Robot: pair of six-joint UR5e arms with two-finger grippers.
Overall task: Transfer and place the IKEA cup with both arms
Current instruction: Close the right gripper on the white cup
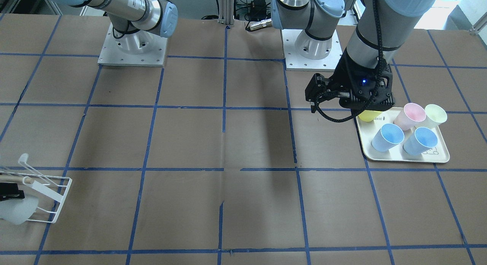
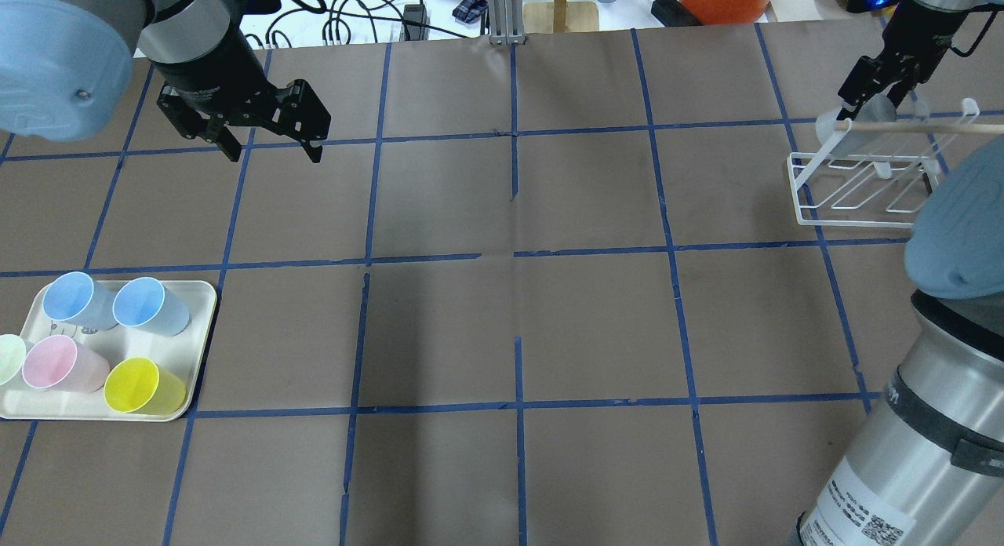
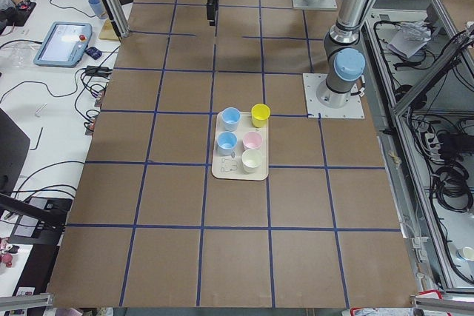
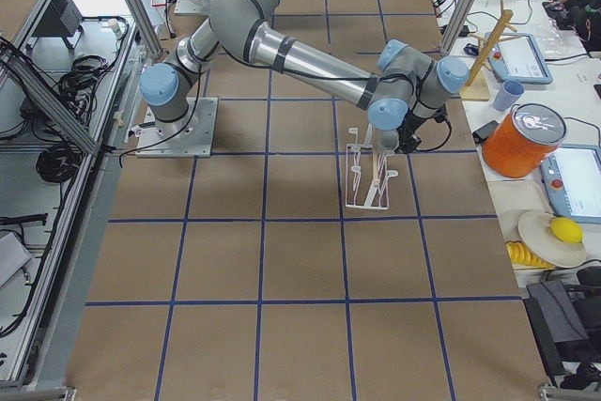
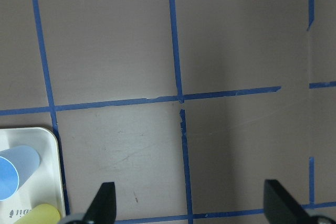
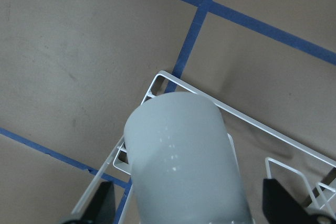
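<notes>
IKEA cup (image 6: 181,161) lies tilted on the end of the white wire rack (image 2: 800,193), base toward the wrist camera, at the far right side of the table (image 2: 518,311). Right gripper (image 6: 190,205) open: fingers spread either side of the cup, thin gaps showing. Left gripper (image 2: 274,155) spread wide, holding nothing, hanging over the paper just off the corner of the tray (image 2: 202,311) of coloured cups (image 2: 145,385) at the left edge.

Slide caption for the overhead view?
Right gripper open around IKEA cup at white rack; left gripper open, clear of tray.
</notes>
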